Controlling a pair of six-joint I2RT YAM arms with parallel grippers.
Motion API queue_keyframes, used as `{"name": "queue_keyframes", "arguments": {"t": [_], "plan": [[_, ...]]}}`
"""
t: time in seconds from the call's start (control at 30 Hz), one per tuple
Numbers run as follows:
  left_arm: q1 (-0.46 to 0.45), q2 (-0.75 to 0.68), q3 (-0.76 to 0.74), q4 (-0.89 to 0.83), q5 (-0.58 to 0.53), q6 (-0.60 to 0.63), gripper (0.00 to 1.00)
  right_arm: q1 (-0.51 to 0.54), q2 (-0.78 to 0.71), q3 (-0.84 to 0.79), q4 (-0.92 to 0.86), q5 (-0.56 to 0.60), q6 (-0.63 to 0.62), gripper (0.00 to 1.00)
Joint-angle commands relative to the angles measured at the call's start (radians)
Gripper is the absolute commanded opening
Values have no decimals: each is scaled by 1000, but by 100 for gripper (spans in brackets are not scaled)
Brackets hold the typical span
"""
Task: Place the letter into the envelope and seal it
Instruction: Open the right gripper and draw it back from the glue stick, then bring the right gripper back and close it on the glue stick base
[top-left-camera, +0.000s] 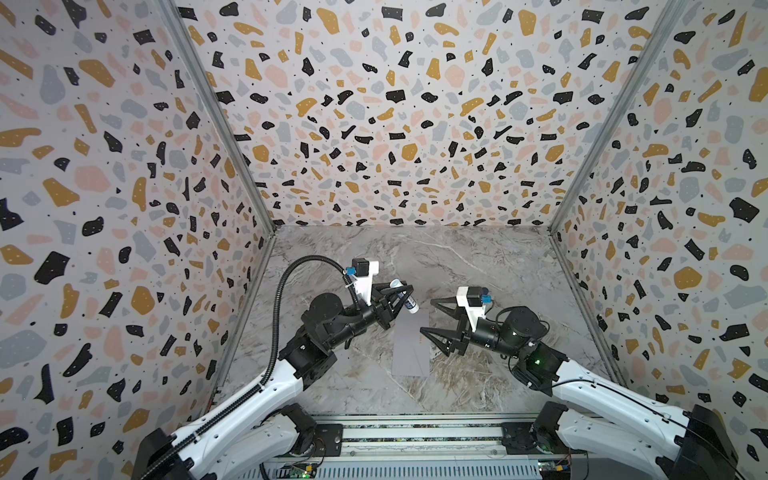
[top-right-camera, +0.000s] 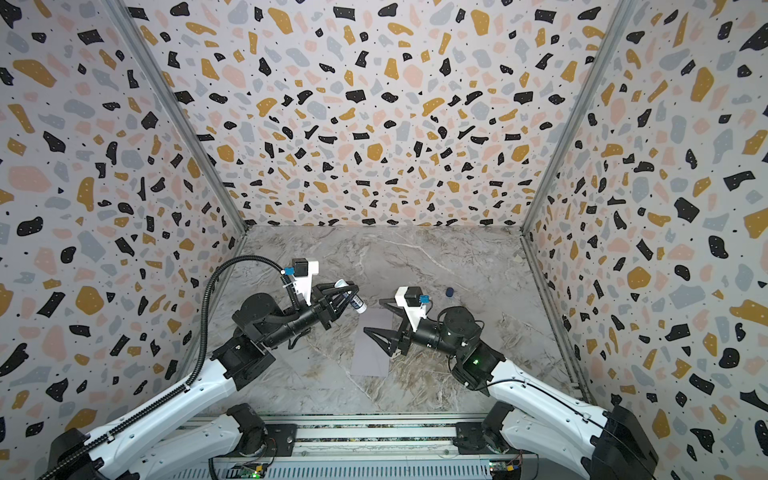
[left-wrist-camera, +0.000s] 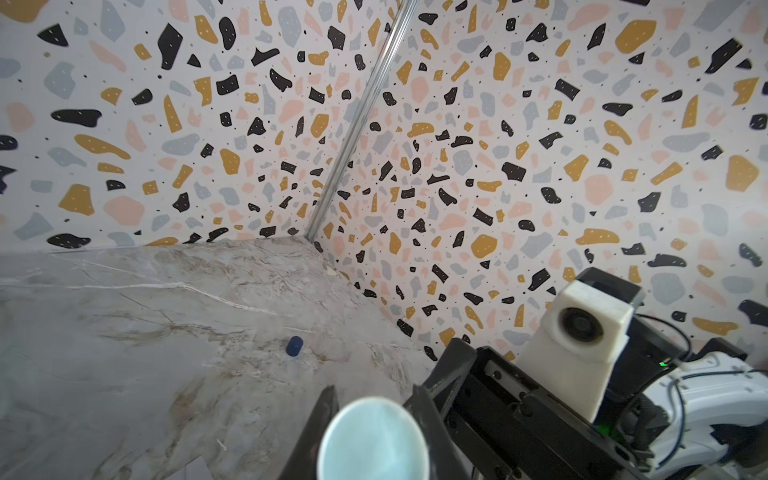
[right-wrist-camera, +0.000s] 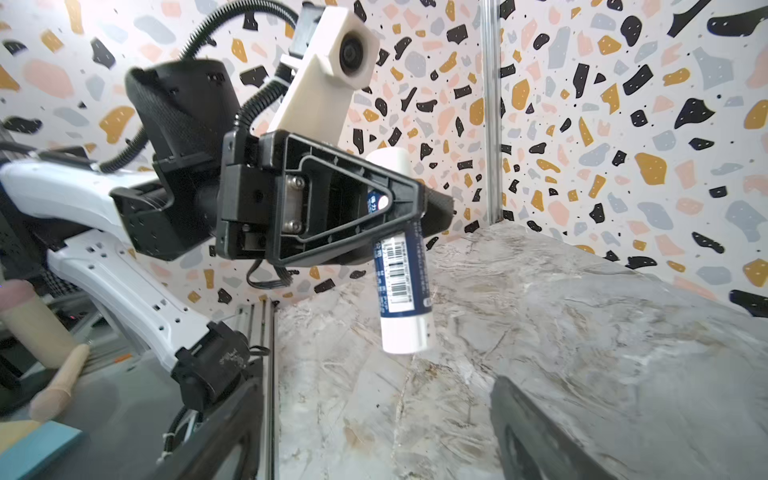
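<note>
Envelope (top-left-camera: 411, 353) lies flat on bench (top-left-camera: 478, 266), centre, btw the two grippers. Letter not visible in any view; prob. inside, can't confirm. Flap state unclear. Left gripper (top-left-camera: 401, 296) is clenched on glue stick (top-left-camera: 412, 306), uncapped, held tilted above far end of envelope. Blue cap (top-right-camera: 449, 292) sits loose on bench, well apart from envelope. Right gripper (top-left-camera: 427, 315) is spread wide & empty, over envelope's right edge; contact unclear.

Risks: nothing seems to pin envelope, so pressing glue could drag the thin paper over the slick top & skew the flap. Pale round end of stick faces left wrist cam, i.e. away from bench. If that's the glue end, stick needs turning or the dab misses. Grip is mid-barrel, so stick may pivot under push. Cap could roll.

Bench: grey marble-look, smooth, veined. Room: terrazzo-print walls (top-left-camera: 374, 124) on three sides, metal corner rails, arm-base rail at near edge.
</note>
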Motion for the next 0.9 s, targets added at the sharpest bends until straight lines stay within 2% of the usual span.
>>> {"name": "queue_keyframes", "arguments": {"t": [0.0,0.33,0.87], "plan": [[5,2,13,138,71,-98,0,-10,23,-5,138,-71,128,82],[5,2,5,165,99,-103,0,-53,148,-6,387,-169,327,70],[5,-1,3,164,96,-98,0,-56,213,10,471,-186,373,48]]}}
